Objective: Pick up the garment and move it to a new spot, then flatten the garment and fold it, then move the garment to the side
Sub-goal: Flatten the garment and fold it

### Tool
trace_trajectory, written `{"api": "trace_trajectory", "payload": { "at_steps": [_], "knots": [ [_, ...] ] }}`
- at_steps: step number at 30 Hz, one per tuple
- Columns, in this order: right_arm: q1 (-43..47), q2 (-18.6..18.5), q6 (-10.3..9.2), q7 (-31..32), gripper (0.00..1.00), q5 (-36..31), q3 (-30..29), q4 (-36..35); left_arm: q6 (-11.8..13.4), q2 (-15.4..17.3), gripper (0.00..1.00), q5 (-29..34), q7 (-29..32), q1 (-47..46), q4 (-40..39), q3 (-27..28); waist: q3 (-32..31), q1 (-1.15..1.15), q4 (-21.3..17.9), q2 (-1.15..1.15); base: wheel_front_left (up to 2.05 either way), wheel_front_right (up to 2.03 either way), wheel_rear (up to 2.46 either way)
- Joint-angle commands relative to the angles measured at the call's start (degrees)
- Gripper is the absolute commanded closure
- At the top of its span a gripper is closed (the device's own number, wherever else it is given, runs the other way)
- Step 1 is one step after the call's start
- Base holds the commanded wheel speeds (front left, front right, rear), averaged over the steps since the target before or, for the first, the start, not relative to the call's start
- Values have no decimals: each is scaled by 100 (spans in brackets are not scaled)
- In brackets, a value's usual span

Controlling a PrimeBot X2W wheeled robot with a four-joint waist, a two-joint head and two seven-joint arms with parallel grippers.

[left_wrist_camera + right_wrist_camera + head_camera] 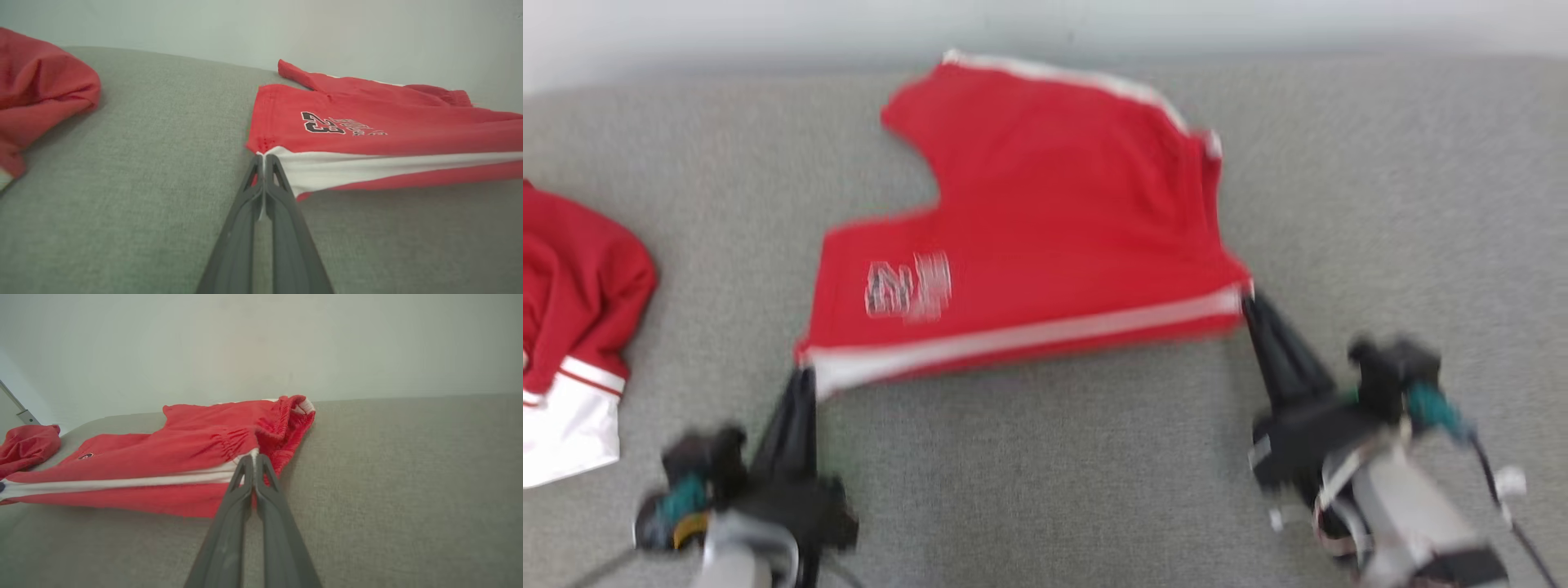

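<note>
Garments: two. One pair of red fabric shorts with a white side stripe (1045, 220), spread mid grey woven surface (1054, 474); left gripper (805, 374) pinching its hem corner, right gripper (1248, 298) pinching its waistband. One crumpled red-and-white garment (572, 310), well apart, far left.

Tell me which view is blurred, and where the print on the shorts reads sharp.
Head view: motion blur smears the shorts and their print past reading. Left wrist view: sharp, the print reads 23. Right wrist view: fairly sharp, soft even light, no glare.
</note>
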Motion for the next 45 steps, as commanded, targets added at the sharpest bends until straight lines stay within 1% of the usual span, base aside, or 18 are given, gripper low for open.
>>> {"api": "trace_trajectory", "payload": {
  "at_steps": [1,2,3,5,6,8,12,16,19,25,29,33,35,38,40,43,45],
  "knots": [
    [454,-42,-13,-4,100,40,-115,-132,-6,-47,100,12,-18,391,11,189,-628,2,-188,1,0,0,0],
    [698,-34,-13,-5,100,59,-135,-178,-18,-86,100,19,-18,580,6,261,-725,2,-217,1,0,0,0],
    [698,-34,-13,-5,100,59,-135,-178,-18,-86,100,19,-18,580,6,261,-725,2,-217,1,0,0,0],
    [1124,-73,-14,-5,100,-13,-154,-274,-14,-171,100,48,-18,914,21,358,-939,2,-242,1,0,0,0],
    [1317,-19,-14,-5,100,60,-193,-323,-16,-197,100,59,-18,1065,15,399,-1028,2,-258,1,0,0,0],
    [1639,7,-15,-5,100,-47,-221,-415,-23,-251,100,52,-18,1386,55,459,-1238,2,-308,1,0,0,0],
    [2157,101,-16,-5,100,-121,-72,-428,-29,-328,100,-31,-18,1870,-4,441,-1531,2,-375,1,0,0,0],
    [2529,175,-16,-5,100,-186,34,-344,-30,-326,100,-42,-18,2287,10,433,-1740,2,-390,1,0,0,0],
    [2764,179,-14,-3,100,-161,242,-290,-31,-331,100,-129,-18,2532,59,429,-1857,2,-382,1,0,0,0],
    [3146,14,-14,-3,100,-27,732,-210,-32,-372,100,-235,-18,2868,138,513,-2005,2,-397,1,0,0,0],
    [3183,-58,-14,-3,100,98,715,-310,-32,-303,100,-189,-18,2758,-58,596,-1934,2,-450,1,0,0,0],
    [3028,0,-14,-3,100,221,548,-562,-32,-76,100,-89,-18,2317,-330,469,-1713,2,-514,1,0,0,0],
    [2930,73,-14,-3,100,354,435,-691,-32,149,100,-22,-18,2001,-385,271,-1572,2,-555,1,0,0,0],
    [2734,220,-14,-3,100,605,272,-829,-33,545,100,77,-17,1380,-305,-278,-1348,2,-636,1,0,0,0],
    [2496,332,-13,-3,100,755,188,-879,-33,867,100,80,23,889,-175,-708,-1122,2,-723,1,0,0,0],
    [2155,527,-13,-3,100,847,27,-841,-33,1271,100,-109,240,94,39,-1325,-830,2,-835,1,0,0,0],
    [1905,657,-13,-3,100,761,-78,-809,-33,1481,100,-283,395,-406,138,-1662,-642,2,-924,1,0,0,0]
  ]
}}
